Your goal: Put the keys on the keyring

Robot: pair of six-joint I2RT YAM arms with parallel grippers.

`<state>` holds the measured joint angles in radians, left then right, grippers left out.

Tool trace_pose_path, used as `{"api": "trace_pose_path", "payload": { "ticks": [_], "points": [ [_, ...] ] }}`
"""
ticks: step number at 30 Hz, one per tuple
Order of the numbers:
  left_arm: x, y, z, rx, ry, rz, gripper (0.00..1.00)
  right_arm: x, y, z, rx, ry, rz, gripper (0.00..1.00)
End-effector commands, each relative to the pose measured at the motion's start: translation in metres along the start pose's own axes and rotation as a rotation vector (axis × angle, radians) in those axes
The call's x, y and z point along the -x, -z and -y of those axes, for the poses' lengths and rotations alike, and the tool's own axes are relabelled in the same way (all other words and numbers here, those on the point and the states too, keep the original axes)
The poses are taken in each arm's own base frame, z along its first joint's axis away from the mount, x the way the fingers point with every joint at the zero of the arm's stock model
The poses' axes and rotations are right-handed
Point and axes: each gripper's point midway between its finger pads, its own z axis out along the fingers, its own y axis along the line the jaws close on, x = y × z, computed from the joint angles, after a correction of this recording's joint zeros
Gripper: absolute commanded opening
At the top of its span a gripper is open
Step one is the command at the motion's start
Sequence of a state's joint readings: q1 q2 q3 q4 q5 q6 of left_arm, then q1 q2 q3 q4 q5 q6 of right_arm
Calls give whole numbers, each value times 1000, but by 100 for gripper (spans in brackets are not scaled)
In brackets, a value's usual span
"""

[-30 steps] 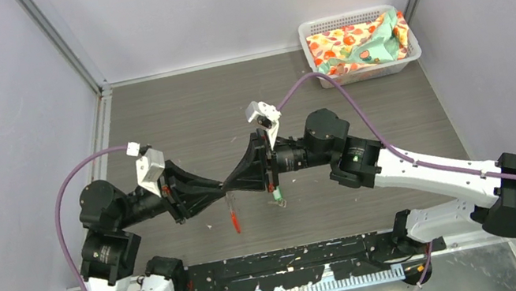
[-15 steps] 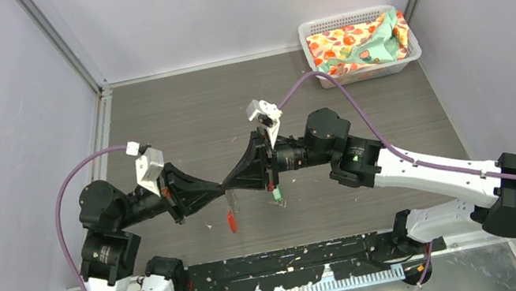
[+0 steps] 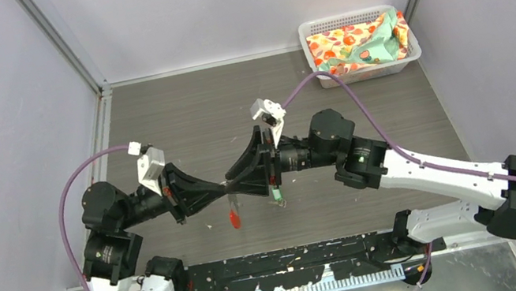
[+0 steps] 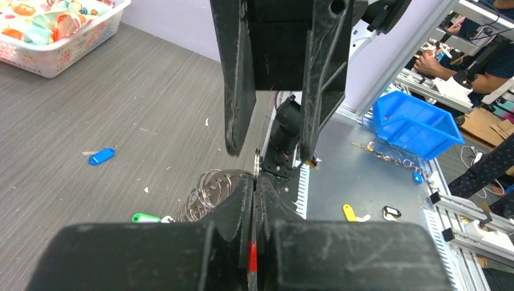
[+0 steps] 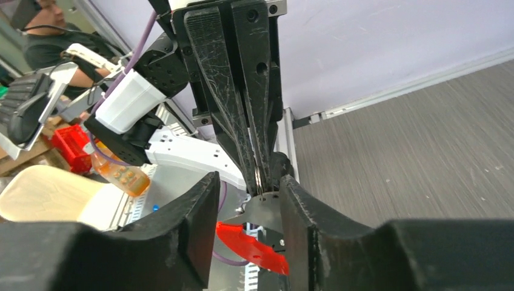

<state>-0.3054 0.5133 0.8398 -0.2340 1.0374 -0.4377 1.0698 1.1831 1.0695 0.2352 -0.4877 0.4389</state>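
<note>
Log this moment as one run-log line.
left claw: shut on keyring | right claw: open at left claw's tips | blue key: on table | green key: beside keyring

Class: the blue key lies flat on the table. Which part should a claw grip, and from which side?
Take the blue key by its plastic head, pinching across the narrow width from straight above; lying flat, only its long edges are exposed.

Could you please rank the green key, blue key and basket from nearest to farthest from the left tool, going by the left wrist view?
1. Green key, low in the view, just left of the left tool.
2. Blue key, farther out on the left.
3. Basket, at the far top-left.
</note>
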Motion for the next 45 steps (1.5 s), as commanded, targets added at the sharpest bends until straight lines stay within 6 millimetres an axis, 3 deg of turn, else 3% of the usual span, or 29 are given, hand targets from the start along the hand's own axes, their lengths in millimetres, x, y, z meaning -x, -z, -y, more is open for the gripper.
{"api": "trace_pose_path", "payload": {
  "ticks": [1, 3, 6, 9, 12, 15, 21, 31, 40, 45],
  "points": [
    [4, 0, 4, -32, -51, 17, 0, 33, 26, -3, -110, 68, 83, 49],
    [3, 0, 5, -37, -67, 13, 0, 34, 43, 9, -215, 62, 87, 55],
    [3, 1, 5, -32, -86, 10, 0, 13, 72, 43, -416, 35, 27, 63],
    [2, 1, 3, -24, -91, 8, 0, -28, 105, 81, -602, 11, -74, 70],
    [2, 1, 1, -15, -93, 10, 0, -81, 129, 113, -690, -37, -176, 72],
    [2, 1, 0, -4, -100, 7, 0, -130, 143, 136, -729, -66, -283, 72],
    [1, 3, -2, 17, -102, 2, 0, -193, 144, 163, -769, -152, -504, 72],
    [3, 4, -2, 37, -107, 6, 0, -242, 128, 190, -961, -77, -706, 73],
    [8, 4, -2, 46, -106, 13, 0, -249, 116, 205, -1032, 16, -751, 52],
    [11, 5, -2, 53, -109, 18, 0, -258, 109, 205, -1005, 2, -796, 49]
  ]
}}
